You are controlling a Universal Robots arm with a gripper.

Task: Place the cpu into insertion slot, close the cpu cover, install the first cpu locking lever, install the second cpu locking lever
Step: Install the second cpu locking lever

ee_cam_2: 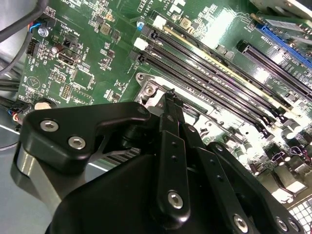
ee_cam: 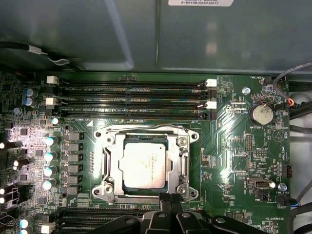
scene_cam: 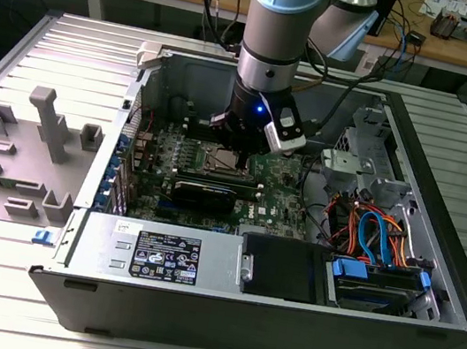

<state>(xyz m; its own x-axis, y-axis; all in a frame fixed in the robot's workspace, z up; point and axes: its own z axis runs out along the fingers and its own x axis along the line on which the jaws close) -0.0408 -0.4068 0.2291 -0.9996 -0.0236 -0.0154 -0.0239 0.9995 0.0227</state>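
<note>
The cpu (ee_cam: 145, 165), a dull silver square, lies in the insertion slot (ee_cam: 104, 192) on the green board. The cpu cover (ee_cam: 183, 163) lies flat over it, its window framing the chip. My gripper (ee_cam: 168, 197) stands at the slot's edge, its black fingers (ee_cam: 163, 201) pressed together, and I see nothing between them. In the second wrist view the gripper (ee_cam_2: 168, 95) tapers to a point just beside a screwed corner of the slot (ee_cam_2: 148, 89). In the exterior view the gripper (scene_cam: 244, 143) hangs low inside the open computer case, right over the slot (scene_cam: 218, 161).
Long black memory slots (ee_cam: 131, 100) run along both sides of the socket. A black card (scene_cam: 203, 195), the power supply (scene_cam: 161, 257) and a drive cage with orange and blue cables (scene_cam: 375, 239) crowd the case. A grey fixture plate (scene_cam: 31, 150) lies at the exterior view's left.
</note>
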